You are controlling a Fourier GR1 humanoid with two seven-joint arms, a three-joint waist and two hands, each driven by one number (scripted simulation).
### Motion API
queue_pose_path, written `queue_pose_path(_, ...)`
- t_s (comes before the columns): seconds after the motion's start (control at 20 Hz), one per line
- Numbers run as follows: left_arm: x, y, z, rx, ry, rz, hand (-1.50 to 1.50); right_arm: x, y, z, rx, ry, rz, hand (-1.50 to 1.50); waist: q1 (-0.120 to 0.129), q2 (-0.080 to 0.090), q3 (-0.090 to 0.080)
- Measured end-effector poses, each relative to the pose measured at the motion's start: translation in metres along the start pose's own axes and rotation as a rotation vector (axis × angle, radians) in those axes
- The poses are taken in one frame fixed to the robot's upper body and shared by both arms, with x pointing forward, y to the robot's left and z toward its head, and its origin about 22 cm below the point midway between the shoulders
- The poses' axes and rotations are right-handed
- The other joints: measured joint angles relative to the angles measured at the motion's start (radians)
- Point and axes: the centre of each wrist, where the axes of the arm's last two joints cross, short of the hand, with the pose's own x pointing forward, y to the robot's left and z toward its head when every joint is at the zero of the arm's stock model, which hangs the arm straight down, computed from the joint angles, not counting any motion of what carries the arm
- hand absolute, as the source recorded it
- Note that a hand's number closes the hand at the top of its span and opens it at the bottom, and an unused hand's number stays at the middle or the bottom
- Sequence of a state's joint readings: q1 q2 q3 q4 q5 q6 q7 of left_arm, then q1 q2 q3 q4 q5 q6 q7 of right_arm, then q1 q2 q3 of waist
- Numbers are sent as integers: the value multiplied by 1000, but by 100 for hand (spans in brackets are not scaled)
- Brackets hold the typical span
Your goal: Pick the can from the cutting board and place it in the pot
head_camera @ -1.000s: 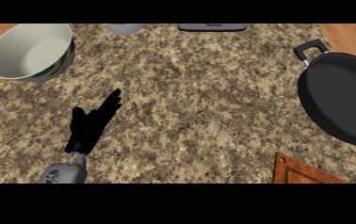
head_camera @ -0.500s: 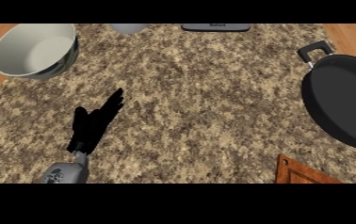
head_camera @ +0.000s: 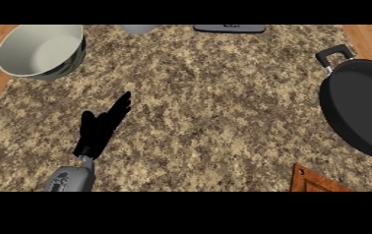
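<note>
Head view: left hand (head_camera: 98, 132) rests on tabletop (head_camera: 218, 100), fingers straight, holding nothing. Can unseen; cutting board (head_camera: 316, 181) corner only; pot (head_camera: 40, 48) empty. Nothing done.

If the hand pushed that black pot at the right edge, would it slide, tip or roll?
The pot would probably slide rather than tip: it looks wide and low. Rolling seems unlikely, since it sits upright on the speckled counter. A push at its handle might turn it instead. The left hand is far from it.
</note>
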State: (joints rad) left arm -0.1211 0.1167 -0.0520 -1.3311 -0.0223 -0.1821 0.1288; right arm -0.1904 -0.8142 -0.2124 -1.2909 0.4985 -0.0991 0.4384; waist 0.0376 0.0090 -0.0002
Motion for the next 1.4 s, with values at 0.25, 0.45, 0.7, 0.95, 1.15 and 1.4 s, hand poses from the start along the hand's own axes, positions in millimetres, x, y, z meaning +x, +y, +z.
queue_pose_path(0.25, 5, 2, 1, -8, -5, 3, 0, 10, 25, -18, 71, 68, 206, 150, 9, 1, 1)
queue_pose_path(0.45, 9, -8, -2, -17, -9, 1, 0, 22, 51, -29, 234, 180, 252, 150, 14, 3, 1)
queue_pose_path(0.7, 10, -6, 0, -19, -6, -4, 0, 36, 75, -43, 399, 312, 266, -150, 12, 3, 2)
queue_pose_path(0.95, 4, -3, 4, -13, 0, 0, 0, 55, 84, -51, 344, 246, 84, -150, 3, 3, 3)
queue_pose_path(1.15, 3, -2, 6, -1, 1, 7, 0, 69, 76, -53, 178, 162, -174, -150, -6, 0, 4)
queue_pose_path(1.4, 1, 1, 9, 16, 4, 13, 0, 68, 53, -62, -55, 151, -465, -150, -20, -3, 4)
